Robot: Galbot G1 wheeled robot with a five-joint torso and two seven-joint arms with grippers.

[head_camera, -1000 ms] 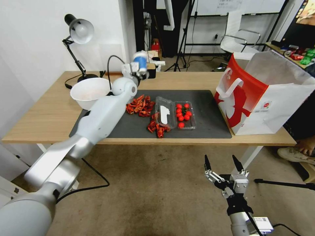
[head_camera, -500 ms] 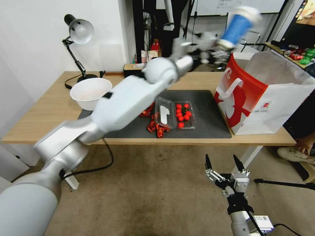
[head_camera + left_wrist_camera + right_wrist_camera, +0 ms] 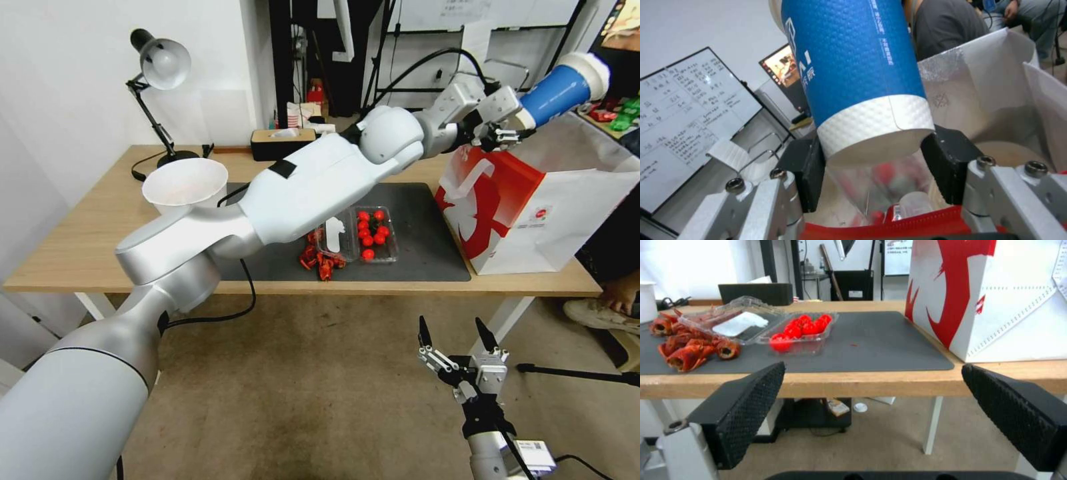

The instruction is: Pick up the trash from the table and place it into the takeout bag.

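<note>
right gripper (image 3: 871, 413) hanging wide open below the table (image 3: 889, 381) edge, clear box of tomatoes (image 3: 802, 331) on the grey mat (image 3: 880, 343), takeout bag (image 3: 996, 303) standing just beside the mat.

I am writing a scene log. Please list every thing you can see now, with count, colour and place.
cup: 1, blue, in left gripper above bag
bag: 1, red-white, table's right end
table: 1, light wood
mat: 1, dark grey, table centre
box: 1, clear, red tomatoes, on mat
shells: several, red, left of box
bowl: 1, white, mat's left end
lamp: 1, black, far left corner
left gripper: shut on cup
right gripper: open, below table edge
</note>
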